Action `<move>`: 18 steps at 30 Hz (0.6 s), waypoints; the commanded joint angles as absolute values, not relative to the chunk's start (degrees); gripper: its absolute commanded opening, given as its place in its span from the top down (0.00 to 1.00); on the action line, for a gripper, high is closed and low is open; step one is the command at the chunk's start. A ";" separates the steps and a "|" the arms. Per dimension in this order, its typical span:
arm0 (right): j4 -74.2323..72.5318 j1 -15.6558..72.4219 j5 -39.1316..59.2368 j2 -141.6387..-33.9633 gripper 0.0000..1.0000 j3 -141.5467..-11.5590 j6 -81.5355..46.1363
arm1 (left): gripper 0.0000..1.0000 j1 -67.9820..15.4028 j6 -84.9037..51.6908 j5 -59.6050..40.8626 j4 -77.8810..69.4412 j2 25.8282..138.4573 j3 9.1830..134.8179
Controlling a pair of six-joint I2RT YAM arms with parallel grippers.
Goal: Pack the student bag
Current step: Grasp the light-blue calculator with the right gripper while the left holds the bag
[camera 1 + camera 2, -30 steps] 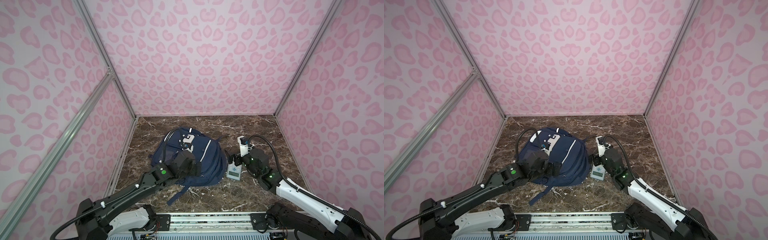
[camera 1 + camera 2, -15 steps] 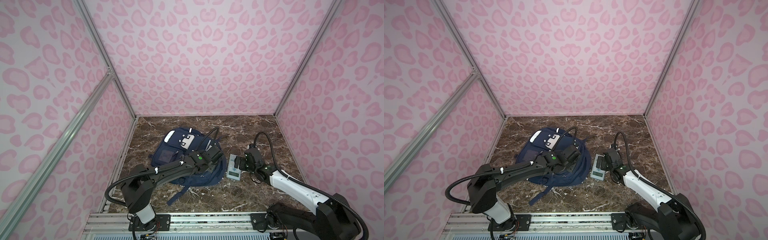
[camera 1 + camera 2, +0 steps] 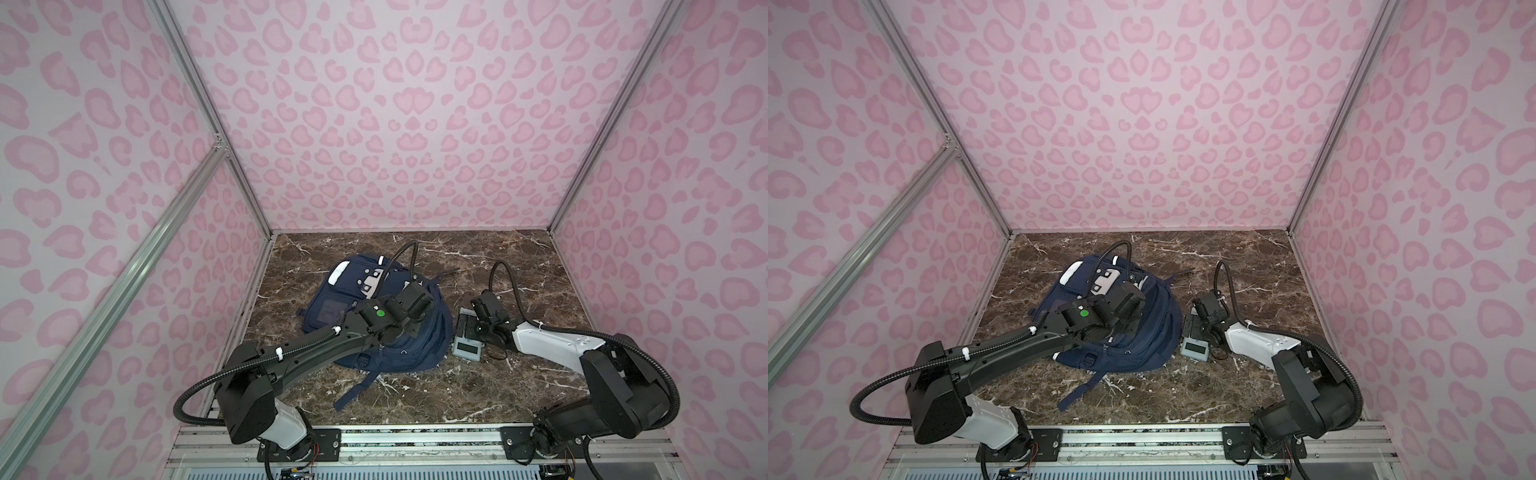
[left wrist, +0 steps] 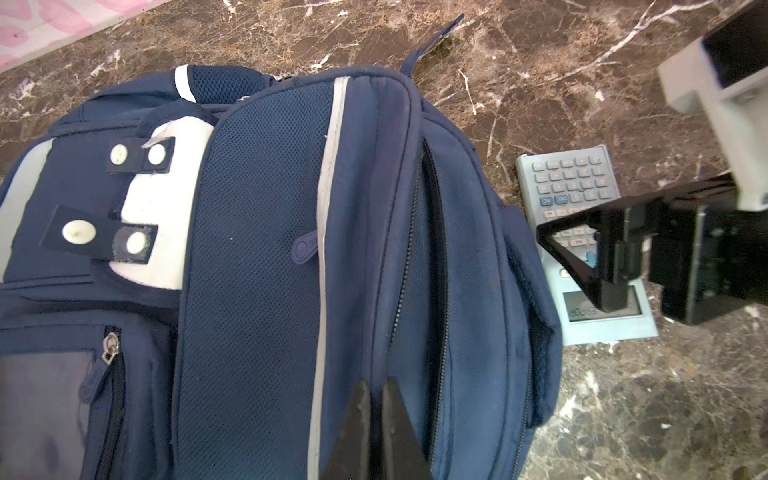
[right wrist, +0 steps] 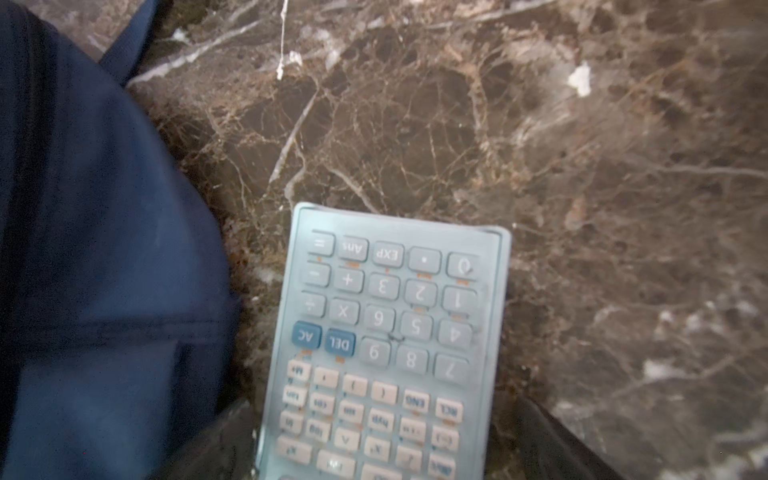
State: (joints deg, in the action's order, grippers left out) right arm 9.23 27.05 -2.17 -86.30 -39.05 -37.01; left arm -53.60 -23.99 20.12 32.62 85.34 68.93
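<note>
Left tool [image 4: 376,384] now tight on student bag [image 4: 257,249]

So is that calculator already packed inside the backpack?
No, the calculator lies flat on the marble table, beside the backpack and outside it.

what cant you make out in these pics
Inside of the student bag: left wrist view, open zip slot shows only dark.
Calculator screen: right wrist view, cut off by the bottom edge.
Whether the left claw pinches fabric: left wrist view, gap between shut fingers too narrow.
</note>
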 commanded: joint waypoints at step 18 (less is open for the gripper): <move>27.18 30.76 -11.78 -98.53 0.13 -46.54 -36.01 | 0.97 -45.81 -29.70 5.60 24.68 73.80 60.87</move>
State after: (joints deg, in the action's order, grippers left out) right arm 13.93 30.81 -13.21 -97.47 -48.07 -37.06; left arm -46.59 -28.47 8.91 27.07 74.81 61.19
